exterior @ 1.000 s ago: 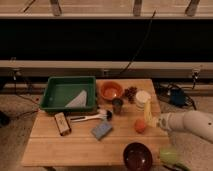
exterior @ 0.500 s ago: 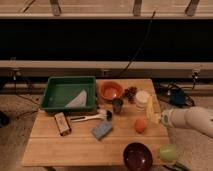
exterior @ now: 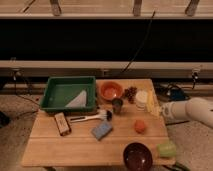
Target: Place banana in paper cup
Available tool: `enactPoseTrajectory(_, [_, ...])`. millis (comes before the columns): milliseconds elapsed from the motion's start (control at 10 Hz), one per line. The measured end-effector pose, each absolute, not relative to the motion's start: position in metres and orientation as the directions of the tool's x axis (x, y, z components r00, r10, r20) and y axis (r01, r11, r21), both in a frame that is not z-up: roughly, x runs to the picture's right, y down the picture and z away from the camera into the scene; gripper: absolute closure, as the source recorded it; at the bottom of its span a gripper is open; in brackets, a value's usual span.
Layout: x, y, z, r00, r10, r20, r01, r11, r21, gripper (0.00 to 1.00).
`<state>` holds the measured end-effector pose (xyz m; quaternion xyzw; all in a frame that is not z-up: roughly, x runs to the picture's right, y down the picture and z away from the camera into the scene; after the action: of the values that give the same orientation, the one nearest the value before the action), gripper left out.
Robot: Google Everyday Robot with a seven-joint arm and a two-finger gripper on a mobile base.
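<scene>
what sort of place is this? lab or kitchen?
Probably a robot test area, not a kitchen: a wooden table with mixed props like a green plastic tray and blue sponge, and a loose black cable behind. The gripper is at the table's right edge holding the pale yellow banana.

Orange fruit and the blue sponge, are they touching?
Apart. The camera view shows a clear gap between the orange fruit and the blue sponge. The gripper is farther right, holding the banana.
</scene>
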<state>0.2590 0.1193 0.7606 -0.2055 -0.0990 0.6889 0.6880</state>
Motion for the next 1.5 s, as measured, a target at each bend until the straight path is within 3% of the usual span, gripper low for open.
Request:
enactPoseTrajectory(200, [0.250, 0.095, 0.779, 0.038, 0.988, -0.151, -0.895, -0.033, -0.444, 0.92])
enactPoseTrajectory(400, [0.238, 0.079, 0.788, 0.049, 0.988, -0.145, -0.887, -0.024, -0.461, 0.81])
enactPoseTrajectory(900, [0.218, 0.078, 0.790, 0.091, 0.985, -0.143, -0.873, 0.010, -0.488, 0.28])
enactPoseTrajectory(1000, [0.217, 0.083, 0.790, 0.099, 0.984, -0.149, -0.872, 0.014, -0.489, 0.22])
enactPoseTrajectory(1500, [0.235, 0.103, 0.791, 0.111, 0.978, -0.178, -0.885, 0.016, -0.465, 0.20])
